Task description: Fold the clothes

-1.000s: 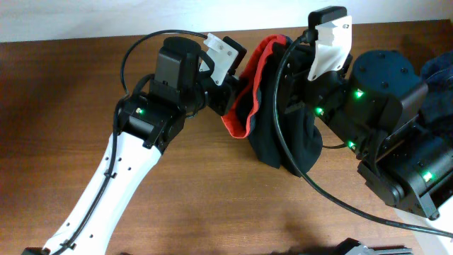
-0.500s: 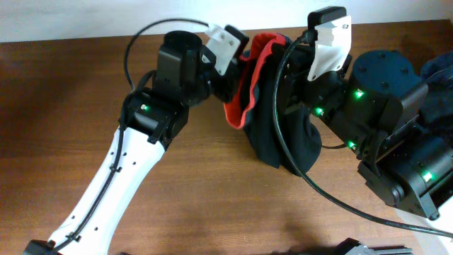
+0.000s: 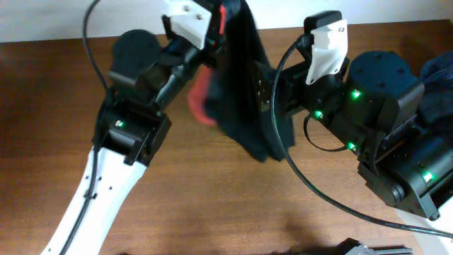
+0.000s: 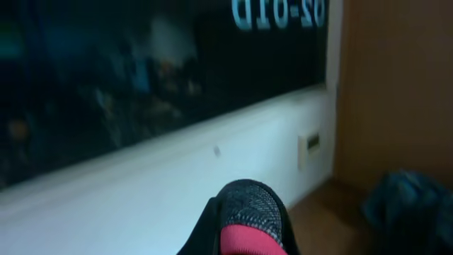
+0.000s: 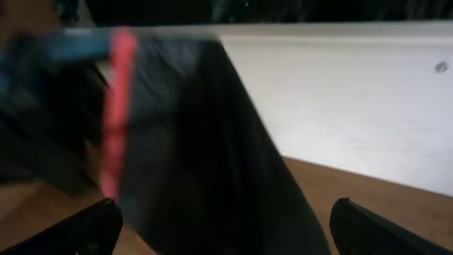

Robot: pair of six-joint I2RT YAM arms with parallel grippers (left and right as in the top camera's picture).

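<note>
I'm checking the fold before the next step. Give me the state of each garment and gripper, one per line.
left gripper: raised, shut on the waistband of the black pants.
right gripper: open, fingers spread either side of the hanging pants.
black pants: bunched, hanging from the left gripper; contact with the table unclear.
denim heap: piled beside the right arm, no gripper on it.
</note>
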